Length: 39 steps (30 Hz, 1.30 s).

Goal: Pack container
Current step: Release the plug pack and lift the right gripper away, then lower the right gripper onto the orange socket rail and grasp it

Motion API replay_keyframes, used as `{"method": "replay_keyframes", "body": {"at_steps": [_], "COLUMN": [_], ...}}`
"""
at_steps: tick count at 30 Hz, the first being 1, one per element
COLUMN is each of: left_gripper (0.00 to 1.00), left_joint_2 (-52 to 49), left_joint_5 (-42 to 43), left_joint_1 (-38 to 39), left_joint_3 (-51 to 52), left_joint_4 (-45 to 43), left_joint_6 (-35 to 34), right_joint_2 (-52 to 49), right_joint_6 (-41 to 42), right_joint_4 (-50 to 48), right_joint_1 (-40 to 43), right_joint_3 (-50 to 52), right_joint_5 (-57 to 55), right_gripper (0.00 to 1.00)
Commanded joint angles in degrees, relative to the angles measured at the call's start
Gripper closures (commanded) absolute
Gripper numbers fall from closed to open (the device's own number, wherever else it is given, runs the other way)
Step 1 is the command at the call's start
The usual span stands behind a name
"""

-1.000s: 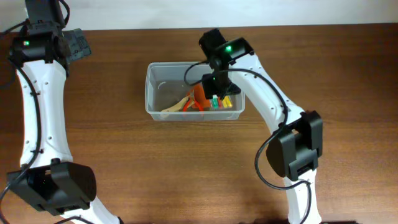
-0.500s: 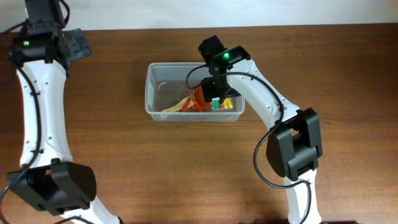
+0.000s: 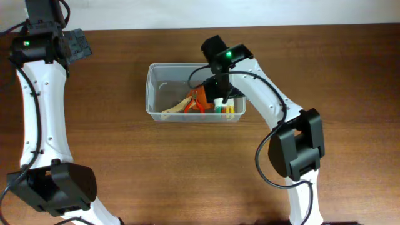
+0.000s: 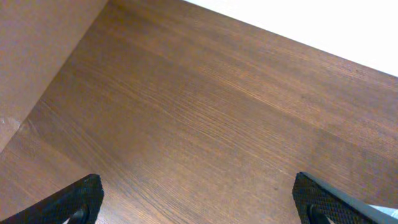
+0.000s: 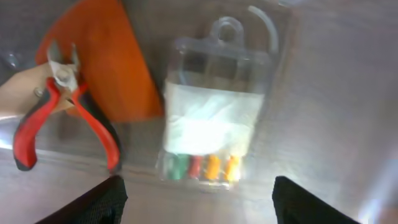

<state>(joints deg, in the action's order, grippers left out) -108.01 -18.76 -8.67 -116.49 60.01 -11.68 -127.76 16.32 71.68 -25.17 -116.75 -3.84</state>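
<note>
The clear rectangular container (image 3: 157, 94) stands on the wooden table. Inside lie red-handled pliers (image 3: 199, 103), an orange piece (image 3: 203, 95), a pale wooden piece (image 3: 176, 107) and a small clear packet of coloured pieces (image 3: 225, 107). My right gripper (image 3: 219, 87) hovers over the container's right end, open and empty. In the right wrist view the packet (image 5: 214, 118) lies loose below the spread fingers (image 5: 199, 199), with the pliers (image 5: 68, 115) and the orange piece (image 5: 118, 62) to its left. My left gripper (image 3: 78, 45) is far left at the back, open over bare wood (image 4: 199, 205).
The table's back edge meets a white wall (image 4: 323, 25) behind the left gripper. The right arm's links (image 3: 294, 144) stretch across the table to the right of the container.
The packet of coloured pieces was at the right gripper's fingers a second ago; it now lies loose at the container's right end. The right gripper has shifted slightly. The left arm has not moved.
</note>
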Motion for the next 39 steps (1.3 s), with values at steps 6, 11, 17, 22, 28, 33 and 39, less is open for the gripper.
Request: {"method": "replay_keyframes", "body": {"at_steps": [6,11,17,22,28,33,39], "left_gripper": [0.01,0.01,0.01,0.01,0.01,0.01,0.01], "left_joint_2": [0.50,0.50,0.50,0.50,0.50,0.50,0.50], "left_joint_5": [-0.52,-0.52,-0.52,-0.52,-0.52,-0.52,-0.52], "left_joint_1": [-0.13,-0.13,-0.13,-0.13,-0.13,-0.13,-0.13], "left_joint_3": [-0.39,-0.39,-0.39,-0.39,-0.39,-0.39,-0.39], "left_joint_4": [-0.11,-0.11,-0.11,-0.11,-0.11,-0.11,-0.11], "left_joint_6": [-0.72,-0.70,-0.70,-0.72,-0.70,-0.70,-0.70], "right_joint_2": [0.72,0.90,5.03,9.57,9.77,9.77,9.94], "right_joint_6": [-0.72,-6.75,-8.57,-10.56,-10.54,-10.03,-9.88], "right_joint_4": [15.67,21.59,25.66,25.66,25.64,22.86,19.58], "right_joint_1": [15.04,25.62,35.01,40.06,41.05,41.11,41.11], "right_joint_3": [-24.13,-31.76,-33.00,-32.70,-28.72,-19.87,-12.52], "right_joint_5": [-1.36,-1.38,-1.22,-1.84,-2.89,-5.03,-5.03], "right_gripper": [0.18,0.12,0.10,0.09,0.08,0.05,0.03]}}
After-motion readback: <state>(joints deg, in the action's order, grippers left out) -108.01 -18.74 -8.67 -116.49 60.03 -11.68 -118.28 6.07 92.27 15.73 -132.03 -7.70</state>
